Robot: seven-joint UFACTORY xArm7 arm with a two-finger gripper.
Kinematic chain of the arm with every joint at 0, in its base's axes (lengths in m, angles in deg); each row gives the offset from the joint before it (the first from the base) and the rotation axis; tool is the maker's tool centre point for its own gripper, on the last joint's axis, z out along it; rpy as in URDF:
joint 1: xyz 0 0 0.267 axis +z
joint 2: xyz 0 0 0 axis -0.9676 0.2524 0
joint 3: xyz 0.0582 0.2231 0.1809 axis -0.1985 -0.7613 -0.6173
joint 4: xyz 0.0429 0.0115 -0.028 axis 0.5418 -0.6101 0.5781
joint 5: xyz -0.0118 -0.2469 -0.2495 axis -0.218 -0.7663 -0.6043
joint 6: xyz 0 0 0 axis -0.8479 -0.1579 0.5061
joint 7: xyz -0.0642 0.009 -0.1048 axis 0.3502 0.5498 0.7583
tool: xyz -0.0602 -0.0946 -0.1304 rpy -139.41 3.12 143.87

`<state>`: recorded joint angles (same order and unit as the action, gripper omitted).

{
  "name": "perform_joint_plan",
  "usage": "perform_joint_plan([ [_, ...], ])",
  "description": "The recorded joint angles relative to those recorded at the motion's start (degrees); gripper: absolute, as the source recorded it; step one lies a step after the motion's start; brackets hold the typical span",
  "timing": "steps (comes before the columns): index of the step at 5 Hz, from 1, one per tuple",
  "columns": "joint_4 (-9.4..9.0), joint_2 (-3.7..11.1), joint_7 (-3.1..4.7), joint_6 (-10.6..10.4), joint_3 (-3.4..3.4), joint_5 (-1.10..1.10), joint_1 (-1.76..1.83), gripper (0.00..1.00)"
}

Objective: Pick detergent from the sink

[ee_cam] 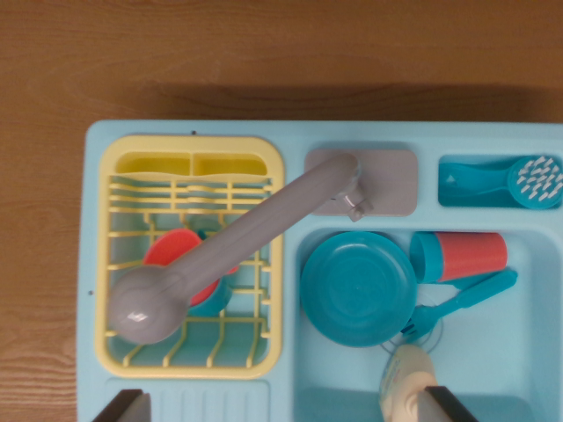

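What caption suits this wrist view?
Gripper above toy sink, cream detergent bottle beside teal plate.

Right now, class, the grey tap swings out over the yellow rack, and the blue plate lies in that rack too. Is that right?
Not quite. The wrist view shows the grey tap out over the yellow rack, but the blue plate lies in the sink basin, beside the red cup, not in the rack.

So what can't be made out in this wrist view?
- Detergent bottle: lower part cut off by the bottom edge and an end effector finger.
- End effector: only finger stubs show, though it is open.
- Red item in yellow rack: partly hidden by faucet.
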<state>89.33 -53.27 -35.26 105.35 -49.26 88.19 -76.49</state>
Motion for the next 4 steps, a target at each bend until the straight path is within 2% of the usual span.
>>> perform_joint_plan([
  [1,-1.7,0.11,-0.07,-1.6,0.19,-0.09,-0.21,0.0],
  [2,-1.7,0.11,-0.07,-1.6,0.19,-0.09,-0.21,0.0],
  [3,-3.67,0.25,-0.15,-3.5,0.42,-0.2,-0.44,0.0],
  [4,-3.67,0.25,-0.15,-3.5,0.42,-0.2,-0.44,0.0],
])
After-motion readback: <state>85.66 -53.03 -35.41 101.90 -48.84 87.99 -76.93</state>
